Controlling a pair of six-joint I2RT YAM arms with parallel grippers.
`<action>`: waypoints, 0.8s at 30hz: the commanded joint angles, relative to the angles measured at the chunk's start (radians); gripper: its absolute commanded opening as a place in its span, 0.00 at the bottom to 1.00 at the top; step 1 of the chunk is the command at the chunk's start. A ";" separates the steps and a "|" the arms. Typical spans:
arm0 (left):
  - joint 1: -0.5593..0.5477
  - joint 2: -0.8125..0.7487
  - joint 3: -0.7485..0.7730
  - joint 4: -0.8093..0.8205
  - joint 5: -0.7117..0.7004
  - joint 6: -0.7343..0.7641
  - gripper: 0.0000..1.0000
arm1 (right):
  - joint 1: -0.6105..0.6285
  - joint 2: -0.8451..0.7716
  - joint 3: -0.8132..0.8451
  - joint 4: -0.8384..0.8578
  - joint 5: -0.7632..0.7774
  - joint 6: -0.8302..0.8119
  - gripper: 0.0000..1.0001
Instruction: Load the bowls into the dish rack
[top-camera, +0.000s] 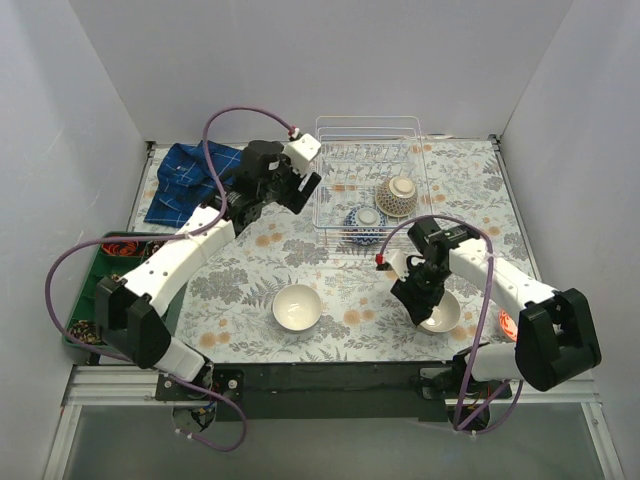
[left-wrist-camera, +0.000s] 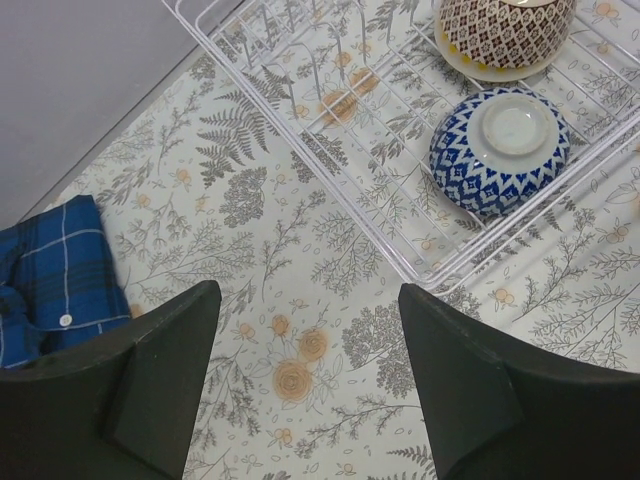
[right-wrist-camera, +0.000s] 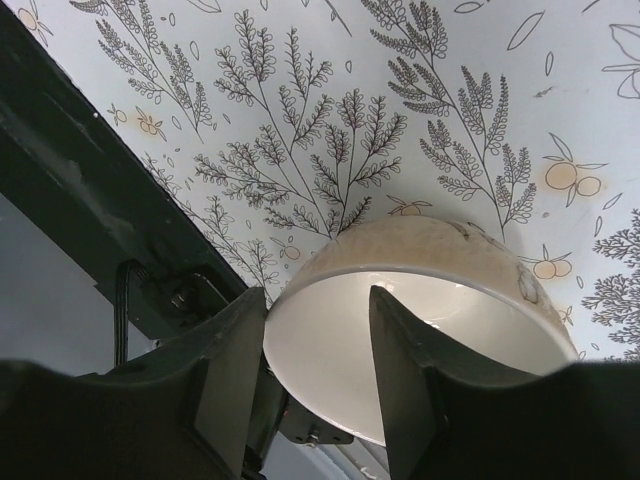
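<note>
Covering the counter, a pale cloth printed with grey ferns and orange flowers is seen from above. The dish rack, a see-through wire basket, is set at the back edge, a little right of centre. A blue plaid cloth is bunched in the back left corner, and a green tray is placed along the left edge.

Two bowls are held upside down inside the rack: a brown-patterned bowl toward its right side and a blue-patterned bowl just in front of it, by the rack's front wall. A plain white bowl is left upright near the middle of the front edge. A cream bowl is seen near the front right corner.

The left gripper is held above the cloth just left of the rack, its jaws spread wide with nothing between them. The right gripper is lowered over the cream bowl, its jaws partly apart and set astride the rim, one finger outside and one inside, not clamped.
</note>
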 joint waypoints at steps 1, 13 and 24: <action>0.005 -0.150 -0.060 -0.012 -0.018 0.016 0.72 | 0.030 0.013 -0.012 0.018 0.059 0.041 0.53; 0.034 -0.344 -0.119 -0.072 -0.008 0.055 0.72 | 0.047 -0.062 -0.109 0.024 0.195 0.021 0.28; 0.065 -0.313 -0.003 -0.117 0.167 0.085 0.71 | 0.047 -0.243 0.136 -0.207 0.258 -0.002 0.01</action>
